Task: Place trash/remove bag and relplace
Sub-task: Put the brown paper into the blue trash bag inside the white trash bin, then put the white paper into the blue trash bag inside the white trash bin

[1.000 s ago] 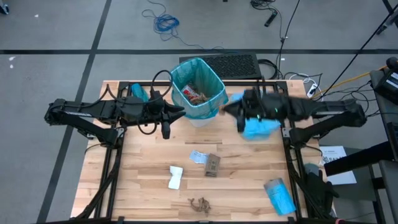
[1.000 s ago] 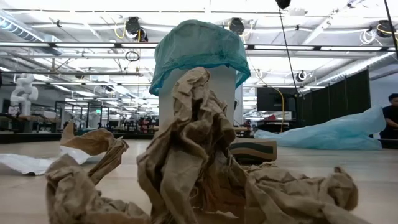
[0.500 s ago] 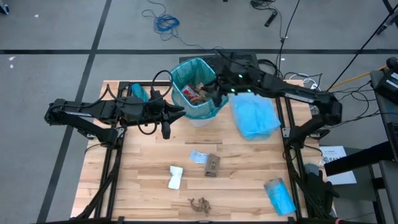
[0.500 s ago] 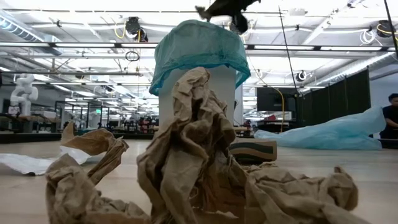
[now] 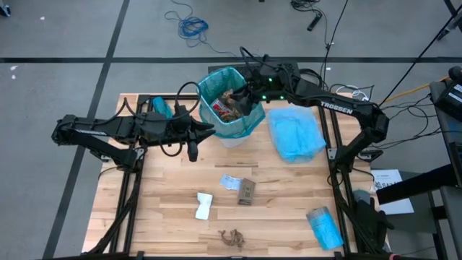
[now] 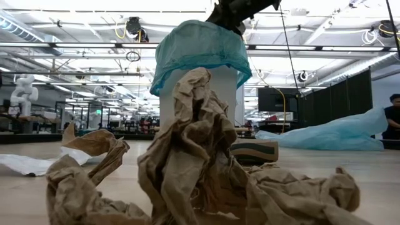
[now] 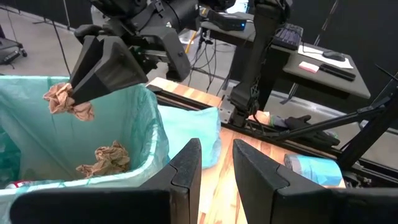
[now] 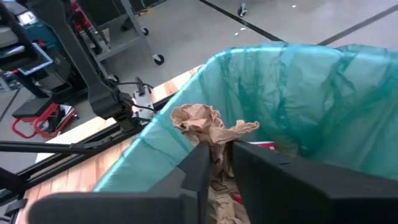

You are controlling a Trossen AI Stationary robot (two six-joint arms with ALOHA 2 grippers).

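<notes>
The left claw is hovering just beside the bin's near-left wall, its two flat dark fingers standing narrowly apart with nothing between them. Behind that arm a folded teal bag is lying on the pale, planked wooden bench.

The bin is standing at the bench's far middle, a white can lined with a thin, glossy, wrinkled teal bag whose rim is folding over the top edge. Inside, crumpled brown wads and something red-and-white are lying on the bottom.

The right claw is reaching over the bin's mouth, its wedge-shaped black fingers pinching a crumpled brown paper wad. The wad is hanging at the fingertips, above the liner's opening and inside its rim.

On the near half of the bench, left to right, a white packet is lying flat, a small brown wad is sitting by the front edge, and a small boxy brown item is resting beside a pale scrap. From the low view the front wad is looming large, stiff and deeply creased.

Right of the bin a soft light-blue bag is spreading out loosely, and a rolled blue one is lying at the right frame rail.
</notes>
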